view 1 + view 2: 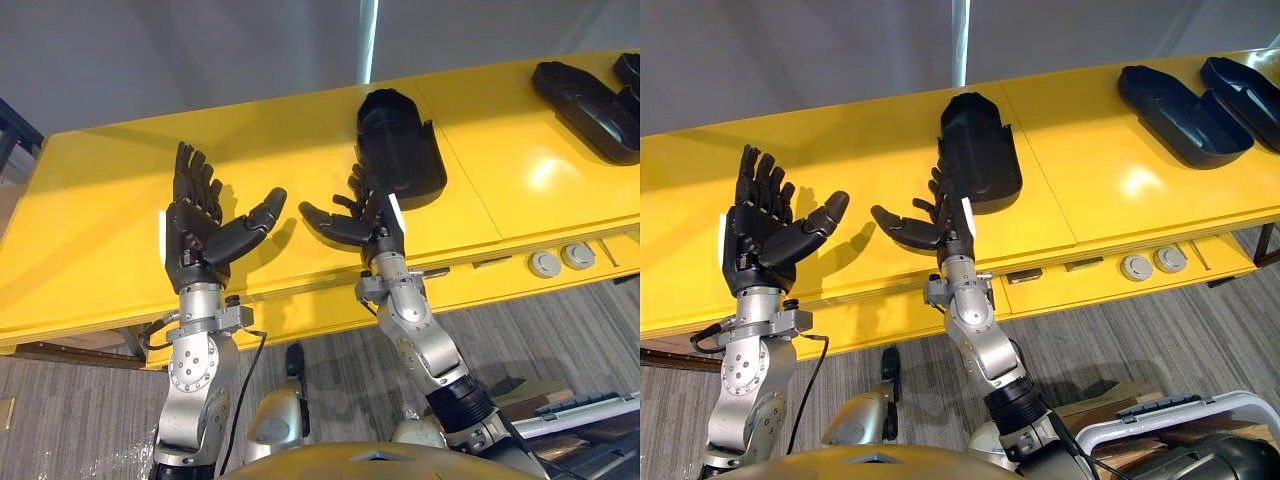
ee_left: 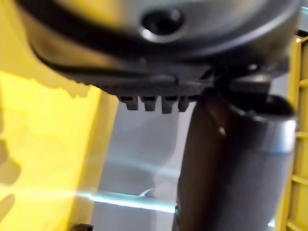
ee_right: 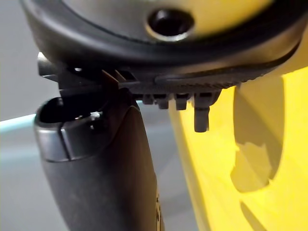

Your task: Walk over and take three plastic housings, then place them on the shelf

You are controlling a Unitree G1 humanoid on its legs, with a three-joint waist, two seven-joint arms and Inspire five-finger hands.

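A black plastic housing (image 1: 400, 148) lies on the yellow table (image 1: 100, 240), just beyond my right hand (image 1: 362, 215). That hand is open, thumb out to the side, fingers straight and close to the housing's near end without holding it. My left hand (image 1: 195, 225) is raised over the table to the left, palm facing inward and open, holding nothing. Two more black housings (image 1: 1180, 112) (image 1: 1248, 88) lie side by side at the table's far right.
Two round silver discs (image 1: 561, 260) sit on the table's lower front ledge at the right, with small flat parts beside them. A white-rimmed bin (image 1: 1180, 435) stands on the grey floor at lower right. Behind the table is a grey wall.
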